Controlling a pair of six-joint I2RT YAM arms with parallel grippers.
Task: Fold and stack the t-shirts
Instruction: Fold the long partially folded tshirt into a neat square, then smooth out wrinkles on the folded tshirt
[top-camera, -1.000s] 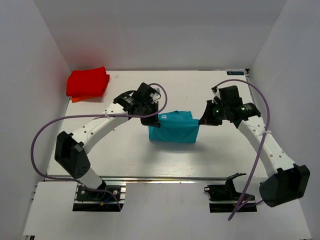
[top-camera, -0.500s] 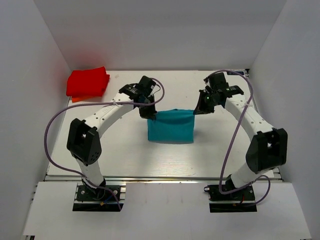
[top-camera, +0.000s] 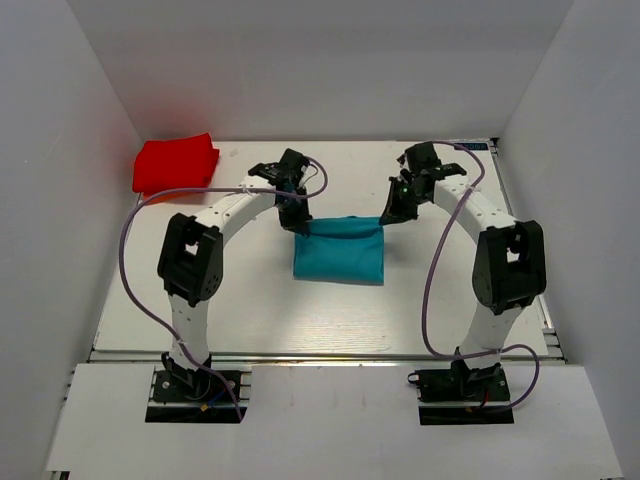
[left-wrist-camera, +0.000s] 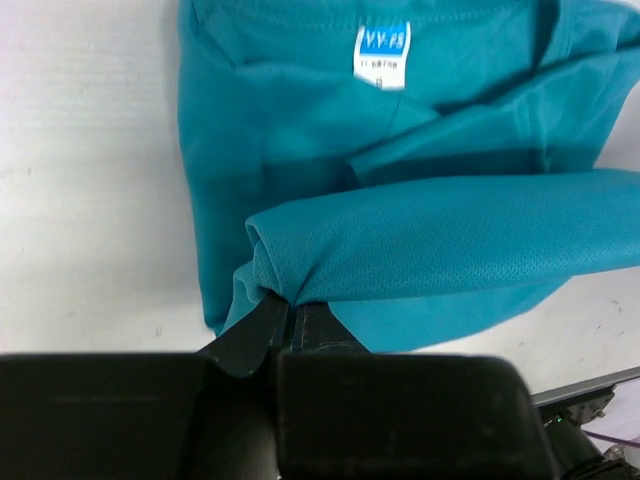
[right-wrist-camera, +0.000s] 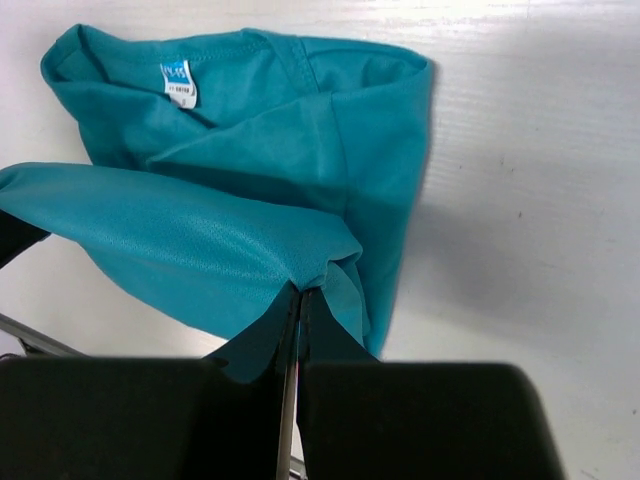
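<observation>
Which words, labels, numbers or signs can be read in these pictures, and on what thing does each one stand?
On the neck label of the teal t-shirt: white letters on a blue band, with small dark print below; both are too blurred to read.
On the dark strip at the far right edge of the table: light marks, too small to read.
On the red t-shirt: no text visible.
No text can be quoted.

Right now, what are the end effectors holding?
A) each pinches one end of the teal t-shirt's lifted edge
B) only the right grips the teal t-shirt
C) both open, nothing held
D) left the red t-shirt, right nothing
A: the wrist views show the left end effector and the right end effector each shut on one end of the teal t-shirt's raised fold; the red t-shirt lies apart, far left.
</observation>
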